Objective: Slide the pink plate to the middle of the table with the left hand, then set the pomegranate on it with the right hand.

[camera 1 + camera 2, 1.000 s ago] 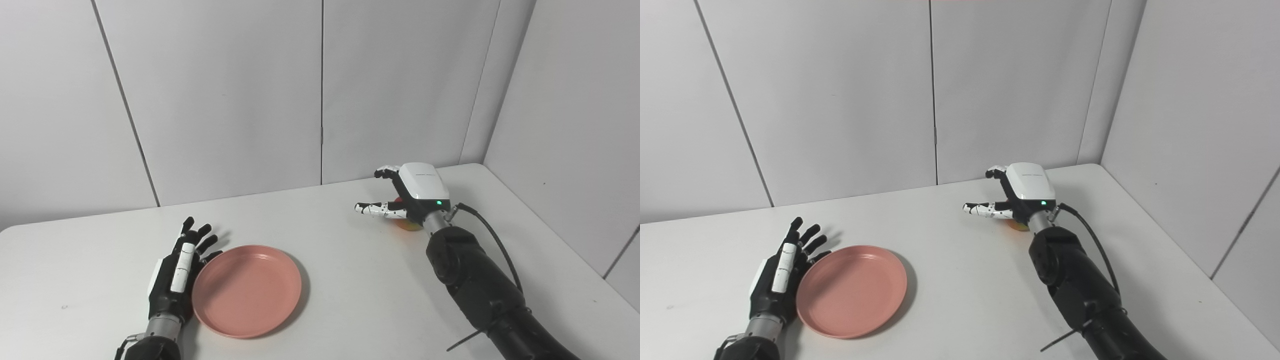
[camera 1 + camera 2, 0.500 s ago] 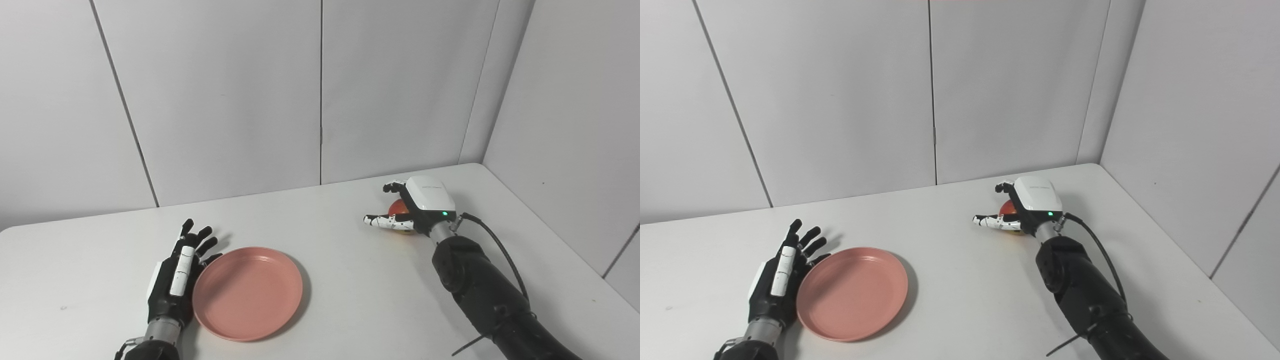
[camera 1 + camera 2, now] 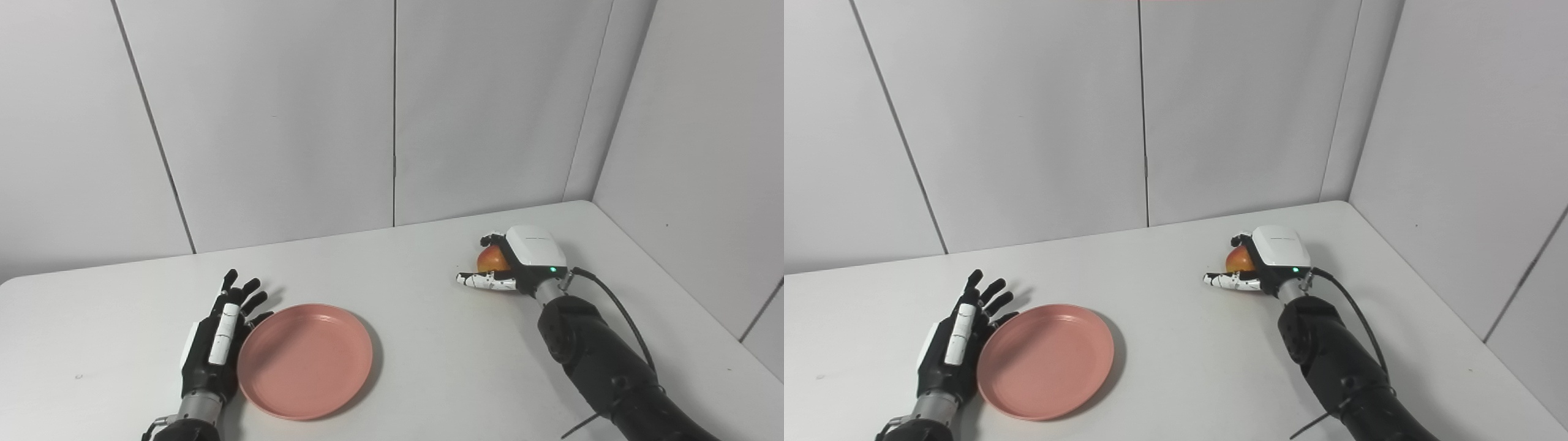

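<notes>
The pink plate (image 3: 304, 360) lies flat on the white table (image 3: 441, 367), left of the middle. My left hand (image 3: 214, 343) is open, black, with fingers spread, and lies flat against the plate's left rim. The pomegranate (image 3: 491, 260), red and yellow, sits on the table at the right rear. My right hand (image 3: 523, 257), white-backed, is low over it and cups it from the right. Its fingers curl round the far side and its thumb lies straight along the near side, not closed on the fruit.
Grey wall panels (image 3: 392, 122) stand close behind the table, and another wall runs along its right edge. A black cable (image 3: 612, 300) loops from my right wrist along the forearm.
My right hand has come down and to the right, lowering around the pomegranate, which now shows between the fingers and thumb. The plate and left hand have barely moved.
</notes>
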